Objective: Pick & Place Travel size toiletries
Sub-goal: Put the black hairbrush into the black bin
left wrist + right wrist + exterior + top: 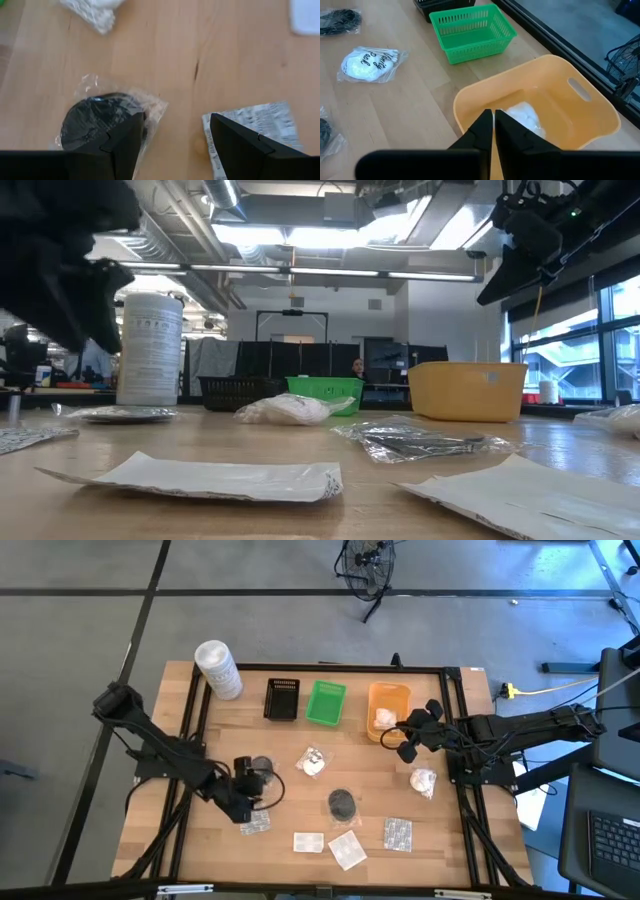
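I see the left gripper [172, 145] spread wide beside a wrapped black pad [97, 125] (on the table); right gripper [493, 131] pinched empty over orange tray [580, 112] holding a bundle [526, 116].

Lab or workshop: exposed ceiling ducts [200, 225], strip lights [300, 235], concrete floor [80, 630], black-framed wooden table [330, 755].

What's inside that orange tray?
One white wrapped bundle lies in the orange tray. The right gripper hides part of the tray floor, so anything there goes unseen.
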You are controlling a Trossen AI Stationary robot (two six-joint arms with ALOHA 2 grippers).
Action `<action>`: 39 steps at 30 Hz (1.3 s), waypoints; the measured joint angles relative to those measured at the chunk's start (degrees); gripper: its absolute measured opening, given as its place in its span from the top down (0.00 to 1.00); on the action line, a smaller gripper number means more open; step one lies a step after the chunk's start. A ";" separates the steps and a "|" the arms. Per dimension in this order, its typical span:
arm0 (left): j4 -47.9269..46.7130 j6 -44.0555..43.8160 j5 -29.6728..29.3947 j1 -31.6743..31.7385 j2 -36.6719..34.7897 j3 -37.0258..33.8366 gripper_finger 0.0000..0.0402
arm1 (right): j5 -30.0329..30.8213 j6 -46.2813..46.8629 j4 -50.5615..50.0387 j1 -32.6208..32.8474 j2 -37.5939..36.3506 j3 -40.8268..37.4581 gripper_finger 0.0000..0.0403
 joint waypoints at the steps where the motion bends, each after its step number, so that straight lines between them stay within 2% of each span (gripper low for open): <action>1: -0.02 -0.19 -0.22 -0.14 1.10 0.00 0.43 | 0.00 0.00 0.01 0.00 0.00 0.00 0.93; 9: 0.27 -2.08 -1.30 -0.26 8.53 0.02 0.43 | 0.00 -0.02 0.01 0.00 0.02 0.00 0.96; 15: 3.96 -0.37 -3.25 -0.28 12.59 0.02 0.43 | 0.00 -0.14 0.01 0.00 0.04 0.00 0.99; 27: 4.28 2.88 -10.86 -2.18 14.95 0.02 0.47 | 0.00 -0.48 0.20 0.00 0.04 0.00 0.93; 39: 5.97 4.98 -14.44 -2.25 18.44 0.17 0.53 | 0.00 -0.86 0.99 0.00 0.04 0.00 0.99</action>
